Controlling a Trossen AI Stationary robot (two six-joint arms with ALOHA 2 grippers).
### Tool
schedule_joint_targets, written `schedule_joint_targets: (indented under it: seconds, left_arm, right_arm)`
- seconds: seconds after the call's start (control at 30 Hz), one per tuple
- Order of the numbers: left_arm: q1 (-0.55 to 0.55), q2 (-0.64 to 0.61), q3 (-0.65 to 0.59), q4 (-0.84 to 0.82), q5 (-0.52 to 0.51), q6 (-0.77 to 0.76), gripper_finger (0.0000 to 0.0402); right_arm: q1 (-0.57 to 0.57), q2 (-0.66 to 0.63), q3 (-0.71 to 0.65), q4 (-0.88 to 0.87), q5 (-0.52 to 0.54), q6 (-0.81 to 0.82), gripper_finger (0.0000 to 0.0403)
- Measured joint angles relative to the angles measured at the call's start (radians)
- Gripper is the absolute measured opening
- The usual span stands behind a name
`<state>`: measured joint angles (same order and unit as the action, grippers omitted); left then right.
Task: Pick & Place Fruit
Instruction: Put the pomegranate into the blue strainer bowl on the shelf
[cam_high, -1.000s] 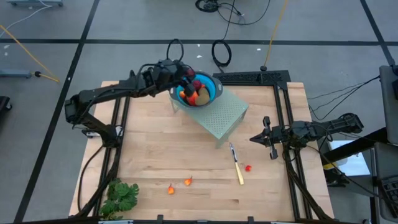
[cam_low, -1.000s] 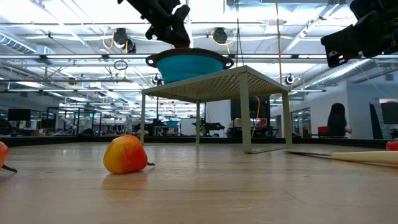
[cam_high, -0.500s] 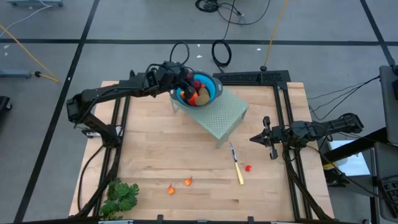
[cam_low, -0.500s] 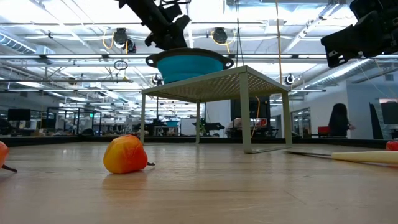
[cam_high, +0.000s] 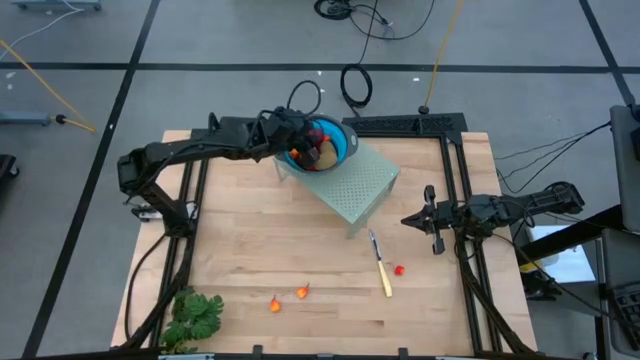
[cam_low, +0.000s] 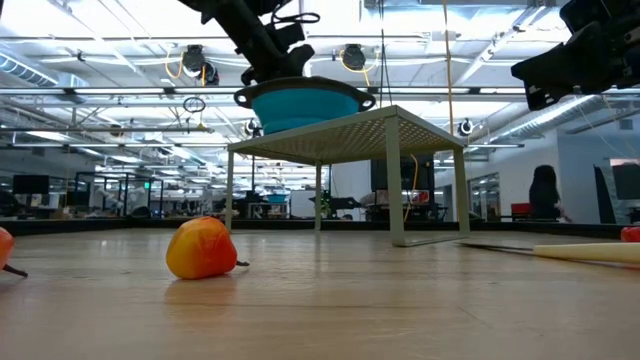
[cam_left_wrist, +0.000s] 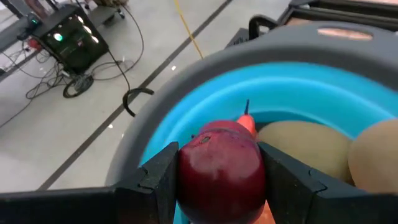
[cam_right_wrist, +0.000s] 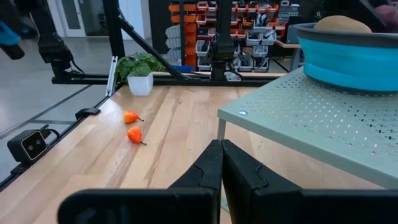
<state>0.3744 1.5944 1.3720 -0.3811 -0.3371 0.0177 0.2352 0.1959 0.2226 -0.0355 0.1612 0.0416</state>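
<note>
High view: the left gripper (cam_high: 296, 140) reaches over the left rim of the blue bowl (cam_high: 345, 143), which sits on a pale green perforated stand (cam_high: 358, 185) at the table's back. Fruit (cam_high: 322, 150) fills the bowl: dark red and olive-brown pieces. Two orange bits (cam_high: 288, 298) lie near the front edge, a third red bit (cam_high: 399, 269) just beside the knife (cam_high: 381, 264). A leafy bunch (cam_high: 195, 315) lies at the front left corner. The right gripper (cam_high: 424, 220) waits at the right side, fingers pressed together.

Low view: the left gripper (cam_low: 272, 55) reaches down into the bowl (cam_low: 305, 103) on the stand (cam_low: 345, 135). An orange bit (cam_low: 203, 248) rests on the table in front.

Left wrist view: the fingers (cam_left_wrist: 160, 177) clamp a dark red ball (cam_left_wrist: 219, 169) from both sides, in the bowl (cam_left_wrist: 292, 102), with olive-brown ovals (cam_left_wrist: 305, 142) beside it.

Right wrist view: the clenched fingers (cam_right_wrist: 221, 171) point across the table toward two orange bits (cam_right_wrist: 132, 126).
</note>
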Motion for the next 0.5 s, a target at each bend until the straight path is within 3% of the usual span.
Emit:
schedule_joint_targets:
  seconds: [0.5]
  left_arm:
    - [-0.004,0.006,0.001,0.007,-0.013,0.005,0.0187]
  right_arm:
    - [0.000,0.000,0.000,0.000,0.000,-0.001,0.0000]
